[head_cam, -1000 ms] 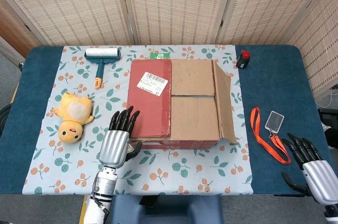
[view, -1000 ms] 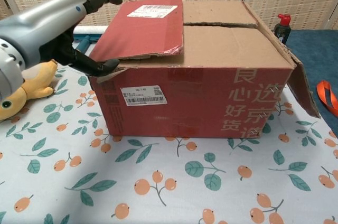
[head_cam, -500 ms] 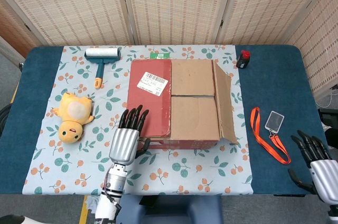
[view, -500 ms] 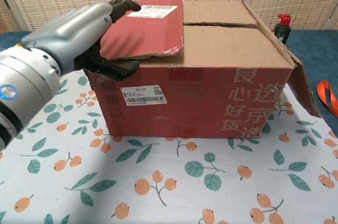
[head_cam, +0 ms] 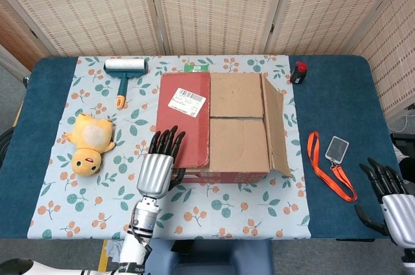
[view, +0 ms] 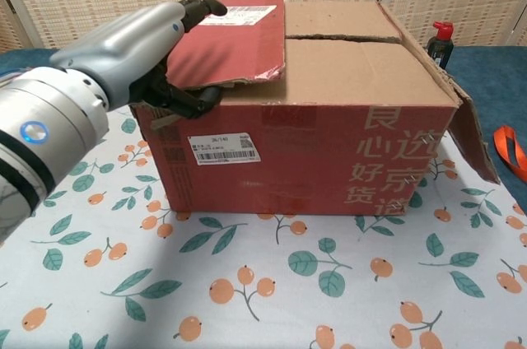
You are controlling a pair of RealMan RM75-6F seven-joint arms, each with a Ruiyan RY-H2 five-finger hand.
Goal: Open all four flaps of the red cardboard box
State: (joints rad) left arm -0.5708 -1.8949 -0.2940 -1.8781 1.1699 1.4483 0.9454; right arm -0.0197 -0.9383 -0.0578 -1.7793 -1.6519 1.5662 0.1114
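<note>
The box point(head_cam: 217, 122) sits mid-table, its right flap point(head_cam: 275, 126) already swung out. The left hand point(view: 152, 48) pinches the red flap point(view: 226, 44) at its near corner, fingers above, thumb beneath: this flap's step. Next it probably calls for lifting outward. The right hand point(head_cam: 389, 200) idles, fingers spread, at the near right corner.

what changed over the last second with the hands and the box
The left hand slid right from beside the red cardboard box onto its near left corner; it now has fingers over the red flap and thumb under the flap's edge. The right hand barely moved, holding nothing. The flap has barely lifted; the right flap stayed open, and the brown flaps stayed shut.
</note>
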